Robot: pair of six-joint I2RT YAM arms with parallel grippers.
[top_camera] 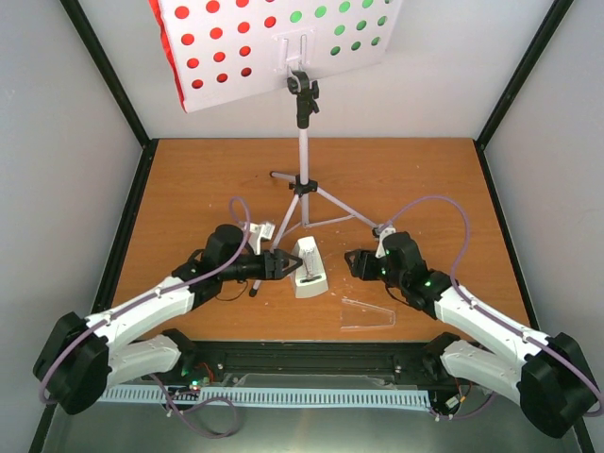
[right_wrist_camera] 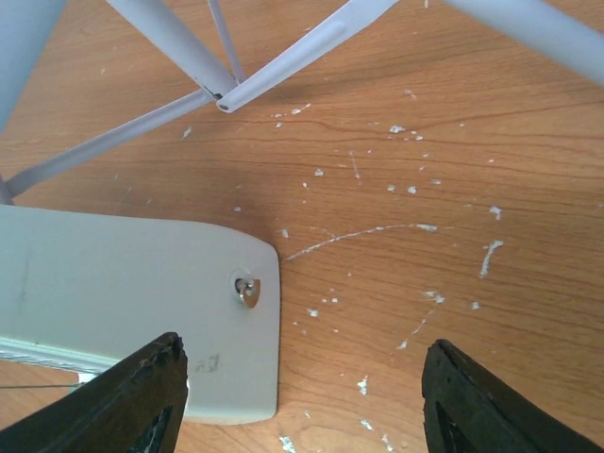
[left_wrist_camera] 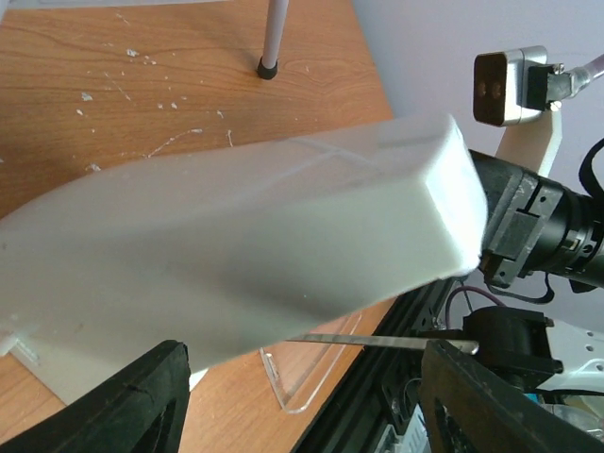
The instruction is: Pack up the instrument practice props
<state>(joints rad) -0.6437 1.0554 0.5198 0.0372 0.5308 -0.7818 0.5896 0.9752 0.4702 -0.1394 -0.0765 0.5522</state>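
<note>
As the metronome (top_camera: pixel 309 268) is flanked at bench (top_camera: pixel 189 189) centre by open, empty left fingers (left_wrist_camera: pixel 142 401) at its 9 o'clock and right fingers (right_wrist_camera: pixel 132 401) at its 3, with its cover (top_camera: pixel 366 313) left at 5 o'clock, it should be pinched squarely across flat sides, low down, lest it be tipped.

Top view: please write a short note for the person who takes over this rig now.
Left pincer: open, close beside the metronome, no grip.
Right pincer: open, empty, at its other side.
Metronome stands on the table between them; clear cover lies apart, nearer the bases.
Music stand upright, white board with red and green dots on it.
Done: nothing packed yet. Left: all.
</note>
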